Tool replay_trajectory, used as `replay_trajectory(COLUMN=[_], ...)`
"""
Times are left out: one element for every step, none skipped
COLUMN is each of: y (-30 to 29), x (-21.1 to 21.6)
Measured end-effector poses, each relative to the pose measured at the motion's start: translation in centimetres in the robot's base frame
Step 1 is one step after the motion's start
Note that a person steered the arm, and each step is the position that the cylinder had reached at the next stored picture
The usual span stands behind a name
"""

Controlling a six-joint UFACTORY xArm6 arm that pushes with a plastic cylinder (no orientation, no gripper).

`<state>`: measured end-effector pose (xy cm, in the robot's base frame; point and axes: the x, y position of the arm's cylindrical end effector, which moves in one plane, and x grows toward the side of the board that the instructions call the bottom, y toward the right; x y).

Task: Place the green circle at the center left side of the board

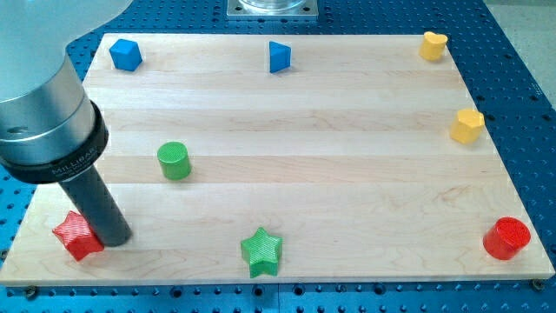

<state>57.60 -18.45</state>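
The green circle (174, 161), a short green cylinder, stands on the wooden board (330, 165) at the view's left, a bit below mid-height. My tip (115, 237) rests on the board at the lower left, below and to the left of the green circle. It stands right next to a red star (76, 235), on the star's right side. The rod slants up to the left into the large grey arm body.
A green star (261, 251) lies near the bottom edge. A blue cube-like block (125, 54) and a blue triangular block (278, 56) sit along the top. Two yellow blocks (433, 44) (466, 126) are at the right. A red cylinder (506, 237) is bottom right.
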Motion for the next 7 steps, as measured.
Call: replay_trajectory(y=[-0.4, 5.0, 8.1, 8.1, 6.7, 5.2, 4.6], x=[0.0, -1.5, -3.6, -4.6, -9.4, -12.3, -12.3])
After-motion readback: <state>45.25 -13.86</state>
